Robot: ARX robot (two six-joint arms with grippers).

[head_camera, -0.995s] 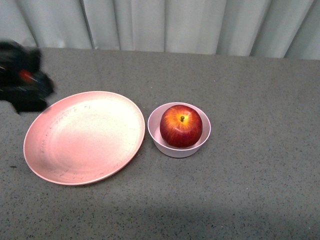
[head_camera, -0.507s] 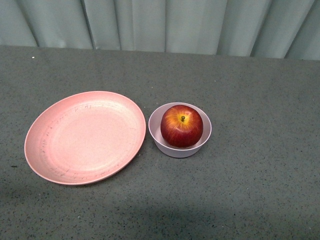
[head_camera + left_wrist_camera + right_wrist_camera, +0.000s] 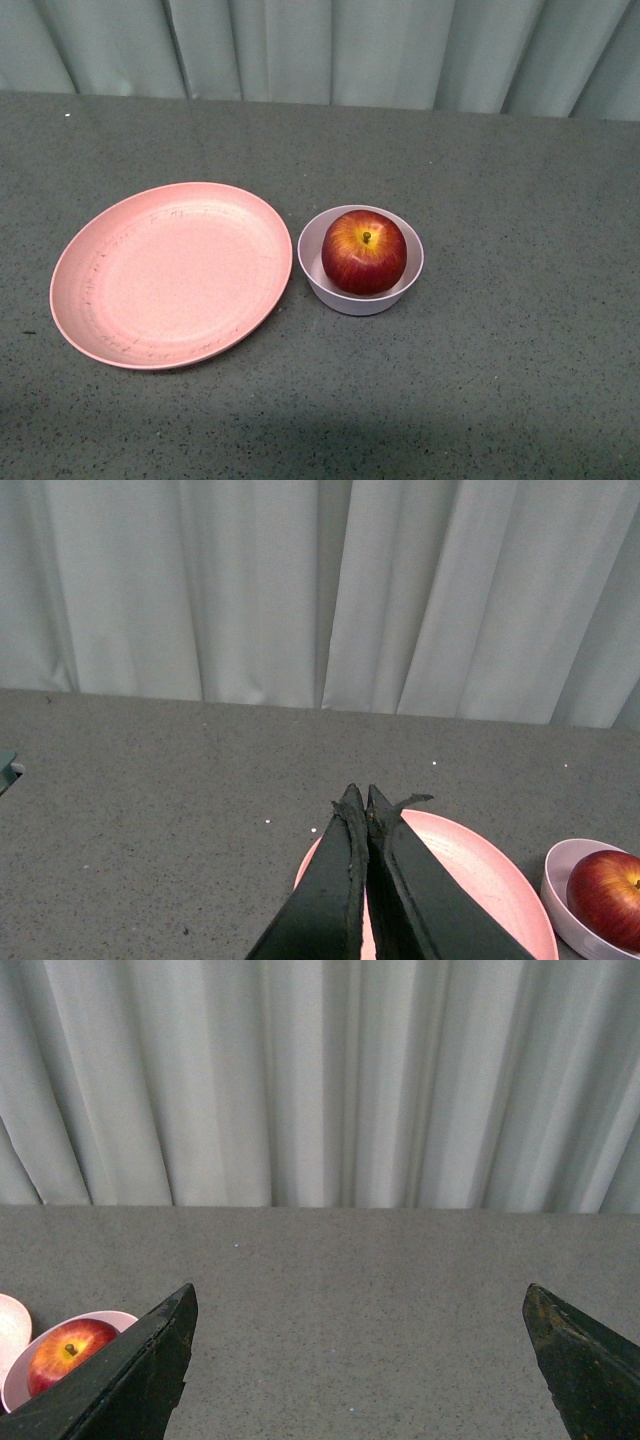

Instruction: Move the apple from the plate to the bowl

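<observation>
While the apple (image 3: 364,252) sits stem-up inside the bowl (image 3: 360,296), the plate (image 3: 172,274) lies bare just beside the bowl on the grey surface (image 3: 500,380), their rims nearly touching. The left tool (image 3: 359,802) has its fingers pressed together with nothing between them, drawn back clear of the plate. The right tool (image 3: 360,1305) is spread wide, holding nothing. A pale curtain (image 3: 330,50) hangs behind.

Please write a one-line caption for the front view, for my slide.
Apple sits in the bowl beside the bare plate.
</observation>
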